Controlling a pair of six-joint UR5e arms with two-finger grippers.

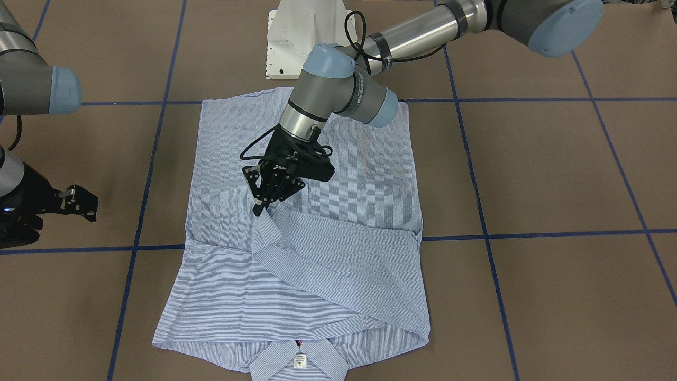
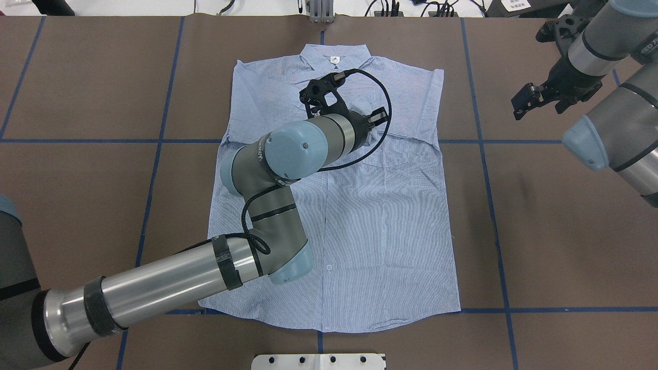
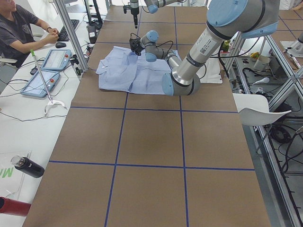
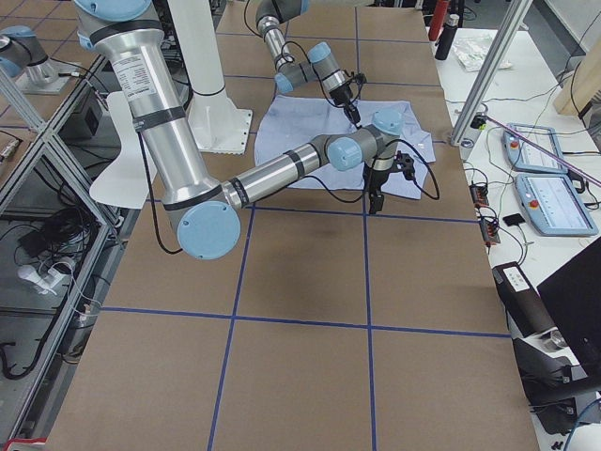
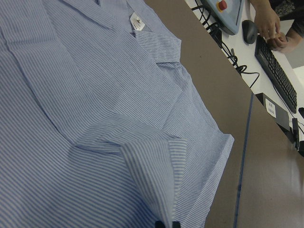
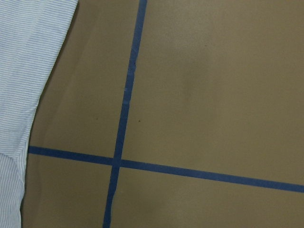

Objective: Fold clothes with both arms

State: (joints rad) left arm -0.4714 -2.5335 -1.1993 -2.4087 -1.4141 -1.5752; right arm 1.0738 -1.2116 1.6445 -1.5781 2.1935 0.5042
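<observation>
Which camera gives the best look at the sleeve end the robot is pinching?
The exterior front-facing view: it shows the left gripper shut on the sleeve cuff, over the shirt. The left wrist view shows the cuff close up, but barely the fingers. Overhead, the left arm hides it; the side views show it too small.

I see brown paper-covered tabletop (image 1: 555, 174) w/ blue tape grid lines (image 1: 529, 234), white metal pedestal base (image 1: 296, 42), seated person in dark tee (image 3: 19, 28) by black keyboard (image 5: 280, 71), light-blue pendant tablet (image 3: 56, 59), black bottle (image 3: 27, 166).
</observation>
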